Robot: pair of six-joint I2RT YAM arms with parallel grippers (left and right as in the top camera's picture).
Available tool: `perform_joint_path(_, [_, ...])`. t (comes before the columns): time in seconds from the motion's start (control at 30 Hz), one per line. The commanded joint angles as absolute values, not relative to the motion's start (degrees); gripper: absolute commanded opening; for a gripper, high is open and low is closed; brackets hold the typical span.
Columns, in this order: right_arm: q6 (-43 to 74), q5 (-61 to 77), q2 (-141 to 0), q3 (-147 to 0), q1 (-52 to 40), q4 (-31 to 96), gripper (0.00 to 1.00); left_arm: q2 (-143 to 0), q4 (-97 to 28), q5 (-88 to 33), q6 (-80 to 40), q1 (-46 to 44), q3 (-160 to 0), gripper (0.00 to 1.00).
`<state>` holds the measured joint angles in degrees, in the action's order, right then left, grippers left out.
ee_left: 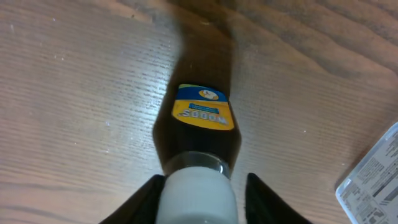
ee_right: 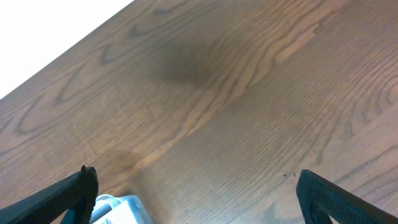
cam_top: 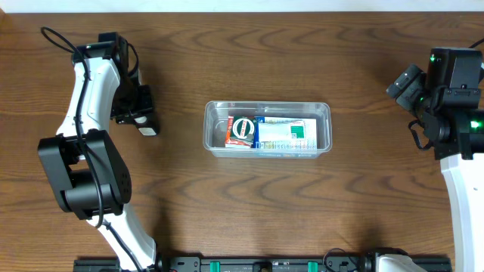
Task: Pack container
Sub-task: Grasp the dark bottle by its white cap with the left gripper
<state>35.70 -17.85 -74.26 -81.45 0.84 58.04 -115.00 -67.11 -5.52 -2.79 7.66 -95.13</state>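
The container [cam_top: 268, 128], a clear rectangular tub, sits mid-table with small boxes [cam_top: 283, 134] and a round green-and-white item [cam_top: 243, 129] inside. A dark bottle [ee_left: 200, 118] with a blue and yellow label and a white cap [ee_left: 198, 193] stands upright on the wood at the left. My left gripper [ee_left: 204, 178] straddles the cap: its left finger touches the cap and a narrow gap shows at its right finger. In the overhead view the left gripper [cam_top: 144, 121] covers most of the bottle. My right gripper [ee_right: 208, 199] hangs wide open over bare wood at the far right [cam_top: 406, 81].
A pale printed corner [ee_left: 373, 180] shows at the right edge of the left wrist view. A blue-white corner of the tub [ee_right: 118, 210] shows beside my right gripper's left finger. The table's far edge [ee_right: 62, 59] runs behind it.
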Motion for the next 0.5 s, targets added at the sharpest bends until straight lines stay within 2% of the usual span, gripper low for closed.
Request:
perform_joint_path(0.0, [35.1,-18.6,-74.3,-81.7,1.0,58.1,0.99,-115.7,-66.7,-4.9,-3.1,7.7,-94.7,0.35])
perform_joint_path(0.2, [35.1,-18.6,-74.3,-81.7,1.0,58.1,0.99,-115.7,-66.7,-4.9,-3.1,7.7,-94.7,0.23])
perform_joint_path(0.47, [35.1,-18.6,-74.3,-81.7,1.0,58.1,0.99,-114.8,-71.6,-5.1,-5.0,7.7,-98.4,0.2])
